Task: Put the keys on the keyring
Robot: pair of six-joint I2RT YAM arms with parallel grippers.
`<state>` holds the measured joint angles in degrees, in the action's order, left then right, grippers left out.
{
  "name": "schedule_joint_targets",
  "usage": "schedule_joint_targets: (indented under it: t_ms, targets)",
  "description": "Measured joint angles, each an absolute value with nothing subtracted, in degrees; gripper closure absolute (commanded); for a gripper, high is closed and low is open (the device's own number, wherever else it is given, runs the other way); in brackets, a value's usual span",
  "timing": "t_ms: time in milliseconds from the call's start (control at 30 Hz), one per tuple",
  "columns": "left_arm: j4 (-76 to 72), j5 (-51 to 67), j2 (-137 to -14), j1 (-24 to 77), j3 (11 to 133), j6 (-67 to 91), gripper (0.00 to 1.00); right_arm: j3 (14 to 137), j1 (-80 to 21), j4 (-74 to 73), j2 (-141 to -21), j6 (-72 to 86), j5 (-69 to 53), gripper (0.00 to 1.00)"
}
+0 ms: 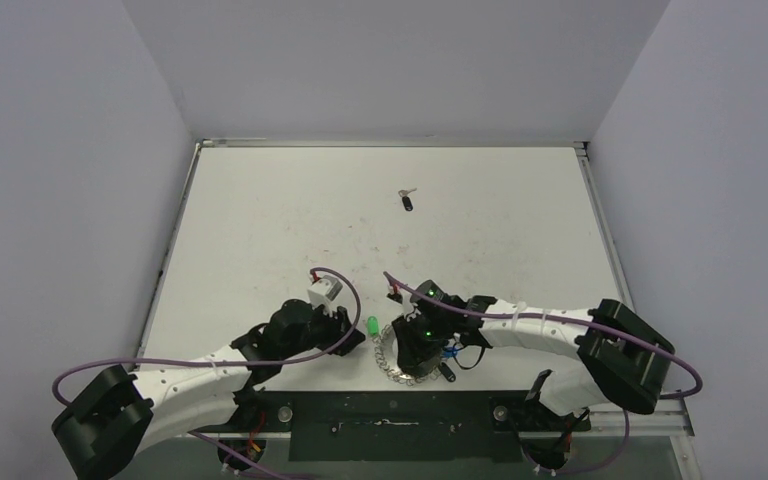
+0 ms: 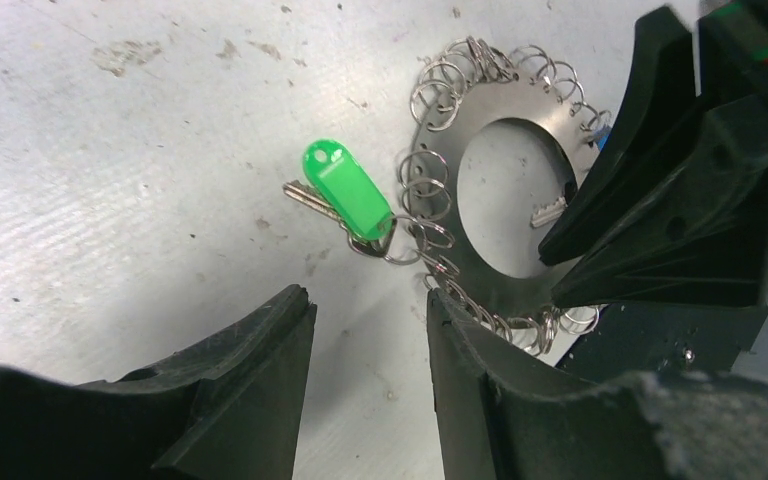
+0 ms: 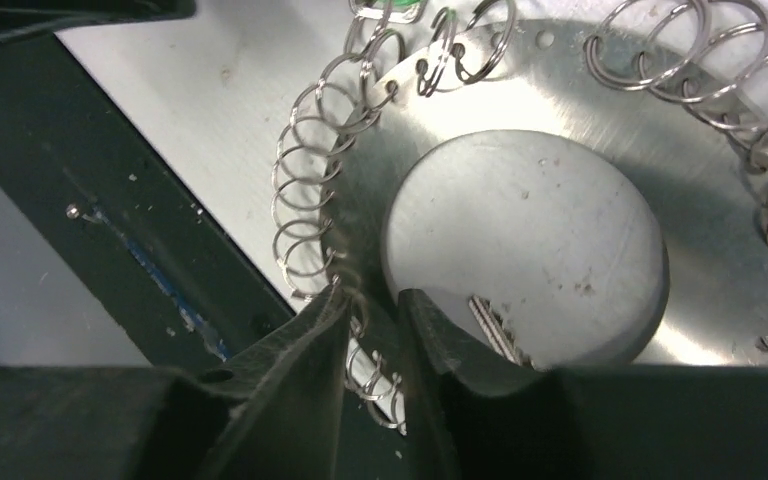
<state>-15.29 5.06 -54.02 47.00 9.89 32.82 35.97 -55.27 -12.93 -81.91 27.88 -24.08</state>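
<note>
Right tool (image 3: pixel 372 302) low, part open and opening at keyring (image 3: pixel 560 105) rim.

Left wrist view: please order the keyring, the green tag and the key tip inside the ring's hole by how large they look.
1. keyring, largest by far.
2. green tag.
3. key tip, smallest; only its end shows, the rest is hidden.
</note>
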Motion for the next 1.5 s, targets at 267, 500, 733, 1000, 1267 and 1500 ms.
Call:
schedule_joint_targets:
  t_ms: [267, 500, 733, 1000, 1267, 1500]
  targets:
    - [-19.55, 5.89, -56.25, 52.49, 8.97, 32.77, 0.57, 34.22, -55.27, -13.32, -74.0, 27.73, -23.97, 0.68]
    - [-24.08, 6.15, -60.05, 57.78, 9.06, 32.56, 0.57, 30.35, -54.98, -12.03, -73.38, 30.79, -23.79, 0.86]
    - [-26.44, 5.32, -64.82, 63.66, 10.85, 30.59, 0.55, 24.29, -49.76, -13.32, -65.17, 35.35, -22.59, 0.74]
    - [-27.62, 2.26, -67.22, 66.46, 13.43, 28.14, 0.47, 23.75, -45.98, -20.64, -51.72, 38.22, -15.46, 0.45]
    - [-24.47, -5.98, -65.87, 67.05, 14.94, 28.93, 0.36, 22.2, -39.16, -22.28, -56.42, 38.83, -14.52, 0.47]
    - [-20.51, -11.77, -60.03, 66.96, 14.79, 32.84, 0.34, 24.38, -37.17, -17.23, -65.49, 37.1, -16.95, 0.88]
